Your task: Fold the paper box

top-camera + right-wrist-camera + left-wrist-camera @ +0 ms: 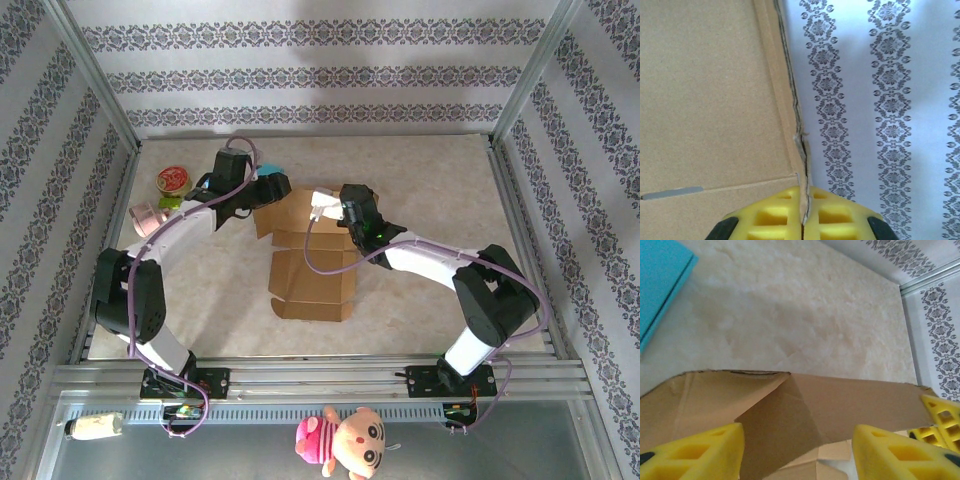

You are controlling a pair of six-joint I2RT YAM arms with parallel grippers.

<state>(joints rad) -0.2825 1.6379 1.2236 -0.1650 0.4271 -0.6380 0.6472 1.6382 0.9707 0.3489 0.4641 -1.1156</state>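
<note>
Paper box (pixel 305 255) sits half-formed at mid-counter (pixel 430 180); right fingers (pixel 790 215) pinch its 1 o'clock wall edge, left fingers (pixel 700 450) stand apart, gripping nothing, at 11 o'clock, so a one-sided pull could tear or unfold it.

The paper box (pixel 805 415) runs off the lower edge of my left wrist view, and so do my left fingers (pixel 700 452); whether my left jaws press the cardboard or stand clear of it I cannot tell; from above, my left arm (pixel 215 205) covers the box's far left corner, most of a blue thing (pixel 270 172) and part of a pink object (pixel 145 215) by the left edge of the bench (pixel 420 180); the round tin (pixel 173 180) is too small to read; my right fingers (pixel 775 215) are cut off below.
</note>
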